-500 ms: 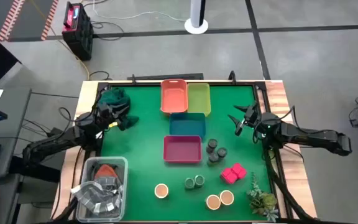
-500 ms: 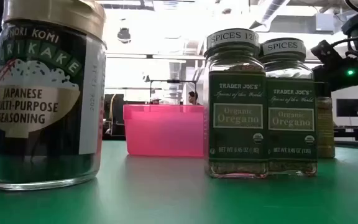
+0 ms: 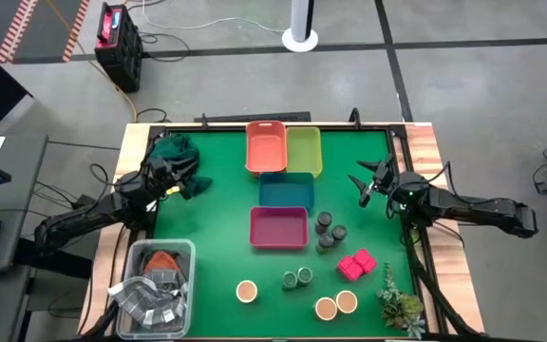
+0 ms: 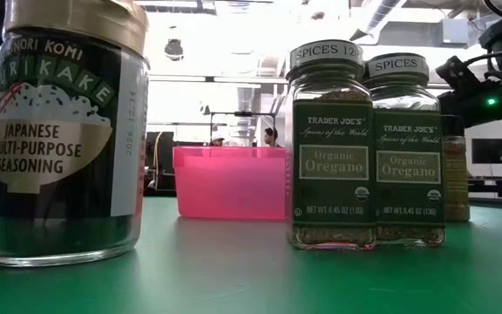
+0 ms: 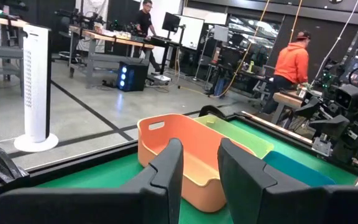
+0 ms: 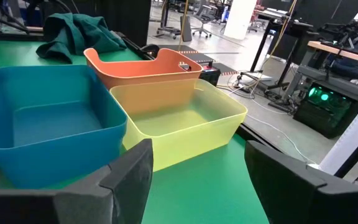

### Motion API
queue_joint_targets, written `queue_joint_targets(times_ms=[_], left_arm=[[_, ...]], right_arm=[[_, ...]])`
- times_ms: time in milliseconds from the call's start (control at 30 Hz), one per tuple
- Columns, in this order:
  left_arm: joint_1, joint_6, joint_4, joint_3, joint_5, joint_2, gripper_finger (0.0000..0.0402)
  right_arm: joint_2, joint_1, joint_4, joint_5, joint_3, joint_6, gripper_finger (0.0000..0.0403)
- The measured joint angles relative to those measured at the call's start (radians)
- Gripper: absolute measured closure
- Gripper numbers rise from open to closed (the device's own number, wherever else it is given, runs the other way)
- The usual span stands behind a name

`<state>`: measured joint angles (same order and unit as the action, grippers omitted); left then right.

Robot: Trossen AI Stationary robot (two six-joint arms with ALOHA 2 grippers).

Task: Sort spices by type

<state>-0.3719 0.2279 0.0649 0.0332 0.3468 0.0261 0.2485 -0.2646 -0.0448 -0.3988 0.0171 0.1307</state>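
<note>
In the high view the spices stand on the near half of the green mat. Three dark grey round jars (image 3: 329, 232) are clustered right of the pink tray. Two green-lidded jars (image 3: 297, 277) stand side by side, and two pink blocks (image 3: 355, 265) touch each other. One tan-topped jar (image 3: 246, 291) stands alone and two more (image 3: 336, 305) stand together. The low view shows the oregano jars (image 4: 369, 148) and a furikake jar (image 4: 59, 131) upright. My left gripper (image 3: 195, 183) (image 5: 201, 149) hovers open at the mat's left side. My right gripper (image 3: 361, 182) (image 6: 197, 155) hovers open at its right side.
Four trays sit mid-table: orange (image 3: 266, 147), yellow-green (image 3: 304, 150), blue (image 3: 287, 190) and pink (image 3: 278, 228). A green cloth (image 3: 172, 147) lies at the far left corner, a clear bin (image 3: 155, 285) at the near left, a leafy sprig (image 3: 399, 302) at the near right. People stand in the room beyond.
</note>
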Motion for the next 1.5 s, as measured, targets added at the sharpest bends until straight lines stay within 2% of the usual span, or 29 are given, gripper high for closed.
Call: queue_joint_targets(times_ms=[1233,1400,1500], left_arm=[[0.000,0.001,0.001,0.000,0.000,0.000,0.0310],[0.000,0.020,0.007,0.000,0.000,0.000,0.0310],[0.000,0.119,0.020,0.000,0.001,0.000,0.0310]], right_arm=[[0.000,0.000,0.000,0.000,0.000,0.000,0.0122],[0.000,0.000,0.000,0.000,0.000,0.000,0.0122],[0.000,0.000,0.000,0.000,0.000,0.000,0.0122]])
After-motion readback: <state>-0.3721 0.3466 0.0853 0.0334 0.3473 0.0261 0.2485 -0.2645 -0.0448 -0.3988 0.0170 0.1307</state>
